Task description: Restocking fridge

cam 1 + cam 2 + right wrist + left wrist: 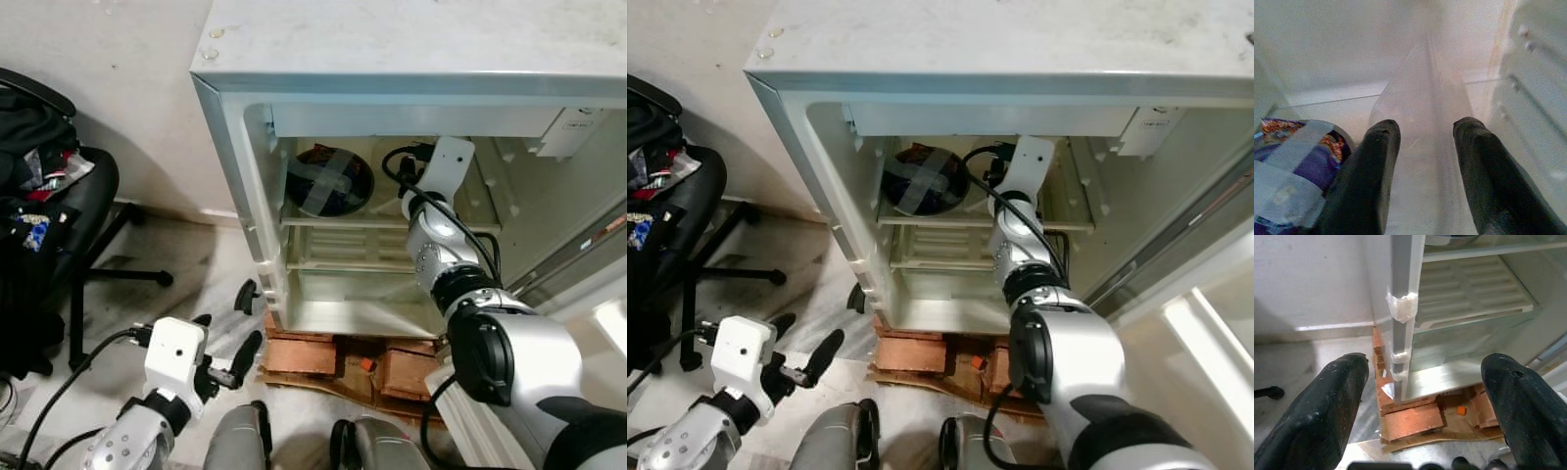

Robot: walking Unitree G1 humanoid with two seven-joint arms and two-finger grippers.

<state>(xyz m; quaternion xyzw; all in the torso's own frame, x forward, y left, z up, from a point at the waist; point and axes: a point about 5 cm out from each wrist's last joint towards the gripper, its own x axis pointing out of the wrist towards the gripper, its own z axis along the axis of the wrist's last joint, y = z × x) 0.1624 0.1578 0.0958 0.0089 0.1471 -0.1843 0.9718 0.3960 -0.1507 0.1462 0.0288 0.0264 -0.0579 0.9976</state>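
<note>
Fridge (245, 147) stands open on bricks (304, 354); taped purple pack (328, 181) sits on top shelf (392, 223). Right gripper (1422, 161) inside beside it, fingers parted, empty. Left gripper (1425, 396) wide, low outside. Placing step looks done; next: withdraw right arm w/o bumping pack.

no readable text or numbers from where i look; the taped purple packet (1288, 171) at the lower left of my right wrist view shows only blurred print.

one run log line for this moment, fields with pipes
task: restocking fridge | right gripper: inside fridge over upper shelf, jaws open, empty | taped purple pack: on shelf, beside it | left gripper: low outside, open
</note>
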